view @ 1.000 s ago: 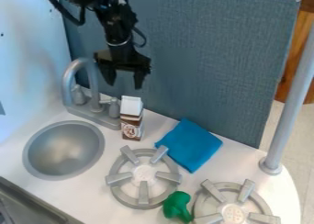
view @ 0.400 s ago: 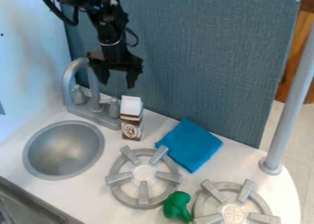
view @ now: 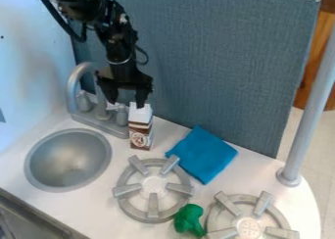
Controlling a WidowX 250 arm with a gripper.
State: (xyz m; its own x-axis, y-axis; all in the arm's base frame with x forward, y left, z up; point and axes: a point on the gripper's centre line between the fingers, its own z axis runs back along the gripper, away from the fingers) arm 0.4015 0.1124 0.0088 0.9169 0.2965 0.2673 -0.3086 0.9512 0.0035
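From where I sit, the hand (view: 126,103) hangs at the tap (view: 72,91) and over the brown-and-white carton (view: 140,135), its 2 fingers spread wide with nothing between them. The carton stands upright on the white surface (view: 98,208), just beside the tap handle (view: 122,116) and behind the nearer-to-sink burner grate (view: 154,185). The blue cloth (view: 202,155) lies beside it, and the green toy (view: 189,219) sits by the grate's front edge.

My worry is alignment: 1 fingertip overlaps the carton's white top in my view, while the other is off toward the tap. I can't tell if that tip touches (a single slanted camera hides depth well). If the hand sank straight down from here, I judge that the fingertip could land on the peaked top and tip the tall, narrow carton toward the grate or the cloth. The other finger could catch the tap handle, since the gap between handle and carton looks tight. The blue-grey panel (view: 216,61) stands behind too, so misjudged depth could scrape the hand against it or push the carton over.
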